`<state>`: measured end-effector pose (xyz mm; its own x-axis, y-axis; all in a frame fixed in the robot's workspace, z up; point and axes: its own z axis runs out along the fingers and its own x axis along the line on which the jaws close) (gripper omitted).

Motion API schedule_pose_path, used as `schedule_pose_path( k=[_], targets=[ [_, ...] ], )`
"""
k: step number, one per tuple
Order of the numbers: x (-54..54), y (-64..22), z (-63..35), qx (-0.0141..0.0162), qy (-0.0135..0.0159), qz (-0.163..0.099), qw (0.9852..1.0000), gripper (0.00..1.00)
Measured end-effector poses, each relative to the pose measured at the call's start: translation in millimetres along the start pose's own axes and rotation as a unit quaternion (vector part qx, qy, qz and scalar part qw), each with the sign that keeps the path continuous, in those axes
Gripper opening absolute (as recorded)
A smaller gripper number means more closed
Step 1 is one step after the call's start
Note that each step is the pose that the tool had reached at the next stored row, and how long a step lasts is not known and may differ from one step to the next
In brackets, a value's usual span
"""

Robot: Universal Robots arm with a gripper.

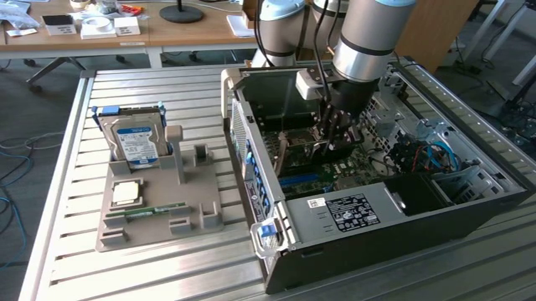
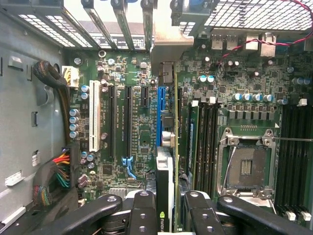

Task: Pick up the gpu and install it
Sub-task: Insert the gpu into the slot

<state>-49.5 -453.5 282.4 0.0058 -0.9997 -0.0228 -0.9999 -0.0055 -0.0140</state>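
Gpu (image 2: 165,183) stands on edge inside the computer case (image 1: 360,248), pinched between the gripper (image 2: 168,213) fingers, over the motherboard (image 2: 134,73), just beside the blue slot (image 2: 159,115), bracket (image 2: 168,49) toward the case's rear edge. You risk a jam: card edge looks offset from the slot; pressing crooked could snag the bracket.

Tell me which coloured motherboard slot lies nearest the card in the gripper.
The blue slot: the gpu, held edge-on by the gripper, runs right beside it. The white slot and the black slots sit farther off.
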Motion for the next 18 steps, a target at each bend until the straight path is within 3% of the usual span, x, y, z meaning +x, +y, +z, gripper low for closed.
schedule_pose_path(
  k=[18],
  targets=[
    [0.1,1.5,2.8,0.0001,0.0,0.0,1.0,0.27]
  ],
)
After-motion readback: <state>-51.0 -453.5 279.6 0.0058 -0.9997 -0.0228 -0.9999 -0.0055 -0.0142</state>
